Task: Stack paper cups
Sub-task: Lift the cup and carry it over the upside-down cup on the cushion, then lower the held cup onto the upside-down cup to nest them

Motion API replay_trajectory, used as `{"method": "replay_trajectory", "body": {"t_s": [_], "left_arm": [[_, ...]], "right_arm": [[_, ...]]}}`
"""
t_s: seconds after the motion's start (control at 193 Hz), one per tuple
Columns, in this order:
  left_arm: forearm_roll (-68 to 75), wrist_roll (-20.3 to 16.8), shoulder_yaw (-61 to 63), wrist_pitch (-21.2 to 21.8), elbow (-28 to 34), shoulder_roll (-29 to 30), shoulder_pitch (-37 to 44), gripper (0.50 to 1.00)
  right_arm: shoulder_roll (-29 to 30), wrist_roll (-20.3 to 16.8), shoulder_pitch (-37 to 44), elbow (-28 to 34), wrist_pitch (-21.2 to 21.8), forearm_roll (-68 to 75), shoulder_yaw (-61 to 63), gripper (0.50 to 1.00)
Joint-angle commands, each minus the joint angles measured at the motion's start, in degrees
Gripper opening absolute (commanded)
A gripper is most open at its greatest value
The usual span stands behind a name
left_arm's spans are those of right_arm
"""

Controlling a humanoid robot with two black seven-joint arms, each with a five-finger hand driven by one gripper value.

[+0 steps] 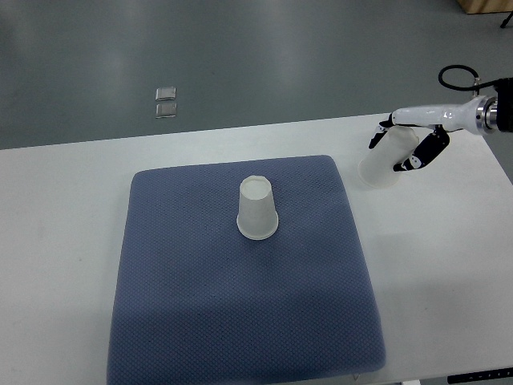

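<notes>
Blue mat (240, 321) centres the work — on it one cup (257, 209) stands mouth down, a ready base. Off to the right, above bare table (449, 265), the right hand (405, 144) wraps a second cup (385, 164), tilted — likely for carrying over.

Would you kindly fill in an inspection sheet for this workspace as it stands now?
Surface: white table with a blue mat lying flat in the middle.
Job's things: one paper cup upside down on the mat; a second cup, tilted, held over the bare table to the mat's right.
Clutter: nothing seen on the table.
Grippers: right hand shut on the second cup, fingers wrapped around it; left hand not in view.
Cables: a black cable loop by the right wrist.
Surroundings: grey floor with two small clear pieces; a wooden corner at top right.
</notes>
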Motion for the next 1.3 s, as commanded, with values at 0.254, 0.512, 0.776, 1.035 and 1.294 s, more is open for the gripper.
{"method": "replay_trajectory", "body": {"t_s": [0.254,0.512,0.776,1.035,1.294], "left_arm": [[0.0,0.0,0.0,0.0,0.0,0.0,0.0,1.000],[0.0,0.0,0.0,0.0,0.0,0.0,0.1,1.000],[0.0,0.0,0.0,0.0,0.0,0.0,0.0,1.000],[0.0,0.0,0.0,0.1,0.0,0.0,0.0,1.000],[0.0,0.0,-0.1,0.0,0.0,0.0,0.0,1.000]], "right_arm": [[8.2,-0.5,8.5,3.7,9.3,3.4,3.9,0.664],[15.2,-0.8,8.9,3.2,11.5,3.3,4.5,0.666],[19.9,-2.7,9.0,-1.2,11.5,2.7,4.5,0.672],[21.3,-3.9,8.9,-1.8,11.5,2.7,4.2,0.672],[23.1,-4.1,8.8,-1.9,11.4,2.6,3.8,0.672]]}}
